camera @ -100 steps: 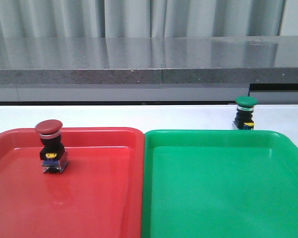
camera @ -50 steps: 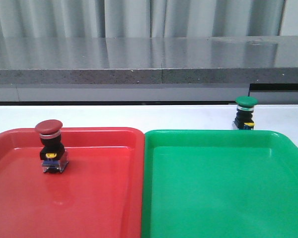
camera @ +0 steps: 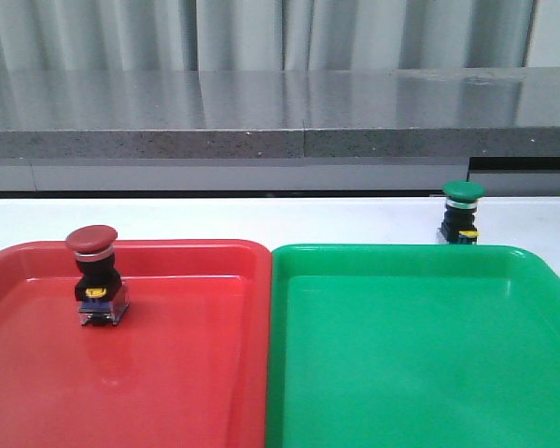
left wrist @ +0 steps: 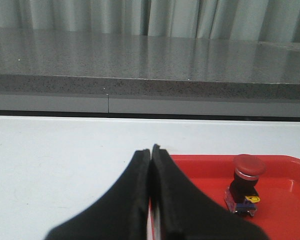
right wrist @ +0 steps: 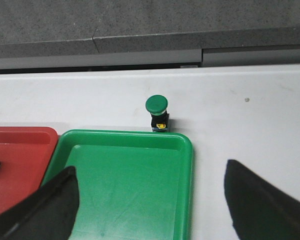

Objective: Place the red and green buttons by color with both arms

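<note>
Front view: red button (camera: 95,277) upright in red tray (camera: 196,373); left fingers (left wrist: 151,165) pressed together, right fingers (right wrist: 55,200) spread.

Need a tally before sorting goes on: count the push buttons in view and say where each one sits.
2. The red button stands upright inside the red tray, near its far left. The green button stands on the white table, just beyond the green tray's far rim. None looks hidden.

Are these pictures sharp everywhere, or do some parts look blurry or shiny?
Front view: red button and green button crisp; the red tray shows soft glare. Left wrist view: the shut left tool is a blurred dark mass. Right wrist view: the open right tool is blurred too; green tray sharp.
</note>
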Available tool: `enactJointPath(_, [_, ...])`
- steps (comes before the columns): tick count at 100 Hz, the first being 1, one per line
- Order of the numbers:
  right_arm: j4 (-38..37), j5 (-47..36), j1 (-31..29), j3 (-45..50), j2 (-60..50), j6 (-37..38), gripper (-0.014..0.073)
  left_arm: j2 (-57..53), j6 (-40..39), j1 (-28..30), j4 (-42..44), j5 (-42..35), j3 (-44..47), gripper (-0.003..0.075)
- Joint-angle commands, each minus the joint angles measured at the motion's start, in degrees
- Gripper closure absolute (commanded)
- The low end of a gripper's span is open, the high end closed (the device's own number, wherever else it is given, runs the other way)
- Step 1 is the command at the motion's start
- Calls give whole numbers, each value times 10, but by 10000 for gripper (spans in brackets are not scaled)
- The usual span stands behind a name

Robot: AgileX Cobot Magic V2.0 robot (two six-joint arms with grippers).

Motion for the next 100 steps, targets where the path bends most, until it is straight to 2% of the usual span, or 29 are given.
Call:
enactJointPath(1, [5,-56,2,-25,16,-6,-31,-17,-4,2,0,-46,23,739])
enactJointPath(22, [5,-53,2,-84,112,-14,-31,-17,-4,2,0,-46,23,739])
enactJointPath(49, [5,-59,3,-182,297,-26,-31,-17,-4,2,0,-46,23,739])
enactJointPath(74, [5,-53,27,-269,454,-39,-31,-17,-4,2,0,-46,23,739])
enactJointPath(100, [5,-49,34,-336,567,-39,-31,-17,-4,2,0,-46,23,739])
